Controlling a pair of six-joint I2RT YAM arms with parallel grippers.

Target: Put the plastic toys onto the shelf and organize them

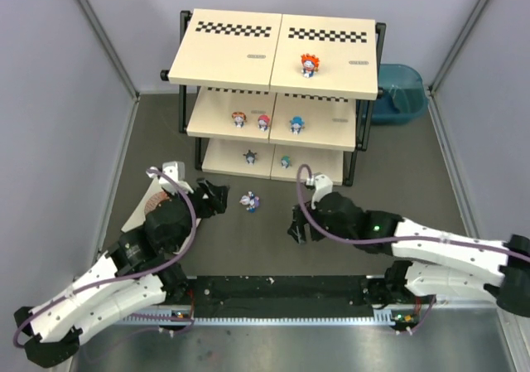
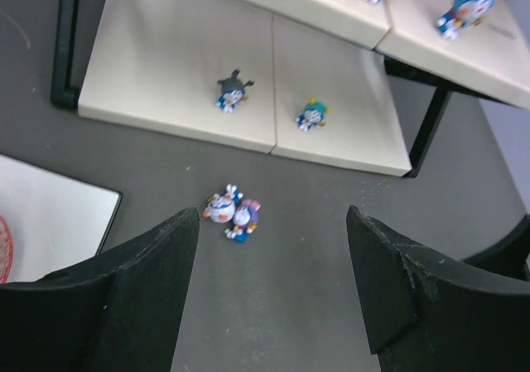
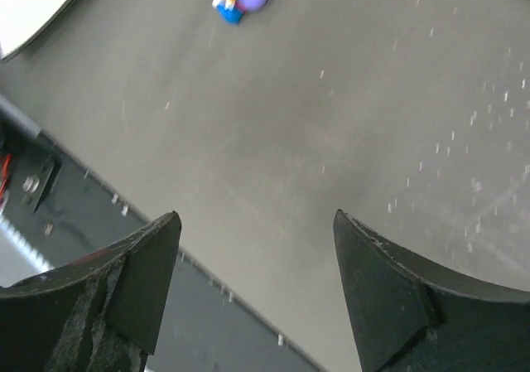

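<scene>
The left gripper [image 2: 273, 216] and right gripper [image 3: 256, 216] hover, jaws apart and empty, flanking two figurines [image 1: 250, 201] lying on the table [image 1: 414, 190] before the shelf [image 1: 236, 61].

Robotics lab test cell. Identifying features: plain grey enclosure panels [image 1: 50, 99] at upper left and right; bare metal corner struts [image 1: 103, 39]; dark grey tabletop [image 1: 248, 252]; black mounting rail [image 1: 281, 292] along the bottom edge, carrying left arm [image 1: 99, 293] and right arm [image 1: 447, 252] with looped purple cables [image 1: 193, 214]; three-tier shelf [image 1: 232, 61], upper centre.
</scene>
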